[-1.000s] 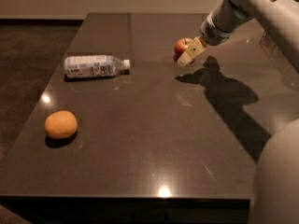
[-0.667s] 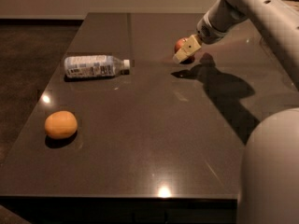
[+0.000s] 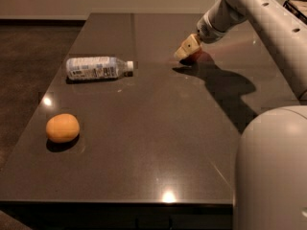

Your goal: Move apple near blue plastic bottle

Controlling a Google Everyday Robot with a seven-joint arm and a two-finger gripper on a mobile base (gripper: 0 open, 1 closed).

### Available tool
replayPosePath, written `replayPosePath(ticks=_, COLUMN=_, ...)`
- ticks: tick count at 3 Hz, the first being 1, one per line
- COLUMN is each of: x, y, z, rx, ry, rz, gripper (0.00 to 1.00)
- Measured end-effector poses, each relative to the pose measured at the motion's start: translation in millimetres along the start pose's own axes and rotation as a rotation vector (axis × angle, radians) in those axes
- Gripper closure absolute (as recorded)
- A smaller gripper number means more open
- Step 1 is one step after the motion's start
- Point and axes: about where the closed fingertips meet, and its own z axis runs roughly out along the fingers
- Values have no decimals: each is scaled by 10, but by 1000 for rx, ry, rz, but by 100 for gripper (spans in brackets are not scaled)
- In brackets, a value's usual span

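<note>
The blue plastic bottle (image 3: 97,67) lies on its side at the left of the dark table (image 3: 158,128), its white cap pointing right. The apple (image 3: 198,58) sits toward the back of the table, just right of the middle, and only a reddish part shows behind the gripper. My gripper (image 3: 187,49) reaches in from the upper right and is down at the apple, covering most of it. The apple and gripper are well to the right of the bottle.
A plain orange round fruit (image 3: 63,127) rests near the table's front left edge. The arm's white body (image 3: 271,166) fills the lower right. The table's left edge borders a dark floor (image 3: 29,66).
The gripper has shifted slightly away from the camera and over the apple, which showed at its left before and is now mostly covered. The bottle and the orange fruit have not moved.
</note>
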Motion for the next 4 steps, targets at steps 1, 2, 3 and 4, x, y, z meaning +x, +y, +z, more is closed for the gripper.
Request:
replayPosePath(ticks=1, x=-58, y=59, z=2, rx=-13, ry=-2, rz=-27, gripper=39)
replayPosePath(ticks=2, x=-85, y=179, z=-19, rx=-44, ry=-1, rz=-60, gripper=62)
replayPosePath(ticks=3, x=-151, y=491, z=-60, rx=-111, ry=-14, rz=-134, gripper=86)
replayPosePath(ticks=4, x=-218, y=968, z=-39, rx=-213, ry=-27, rz=-232, gripper=100)
